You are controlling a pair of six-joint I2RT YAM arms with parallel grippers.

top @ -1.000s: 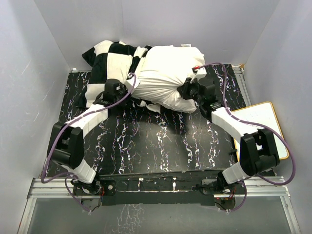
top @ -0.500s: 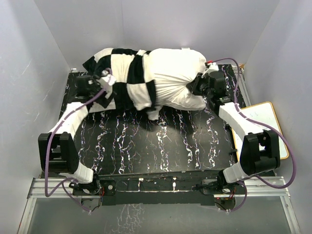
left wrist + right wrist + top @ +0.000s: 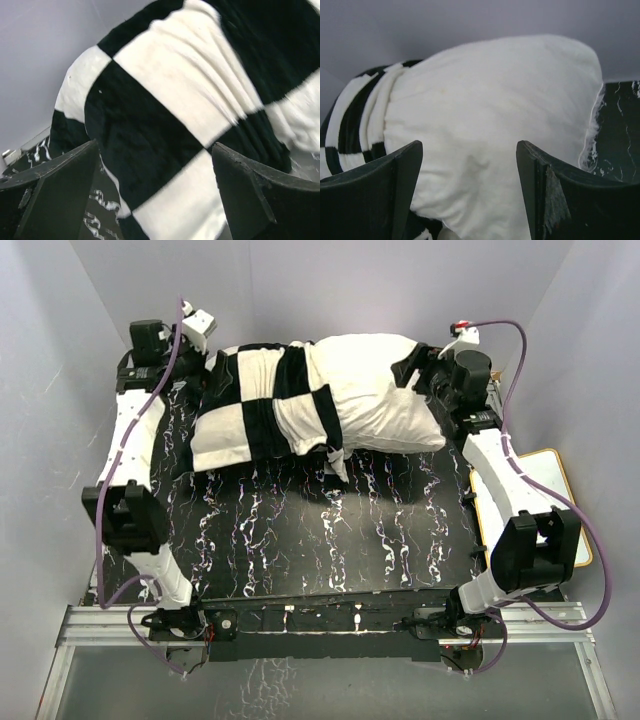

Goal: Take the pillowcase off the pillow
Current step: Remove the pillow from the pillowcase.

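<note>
Softness rules: the pillowcase (image 3: 255, 410) looks light and floppy, the pillow (image 3: 375, 400) squashy, so my left fingers (image 3: 57, 195) and right fingers (image 3: 370, 200), both wide open and empty, should pinch deep at opposite ends.

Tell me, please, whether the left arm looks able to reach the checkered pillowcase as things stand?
Probably yes: the left gripper stands open facing the pillowcase, which fills its wrist view, with nothing between them.
</note>
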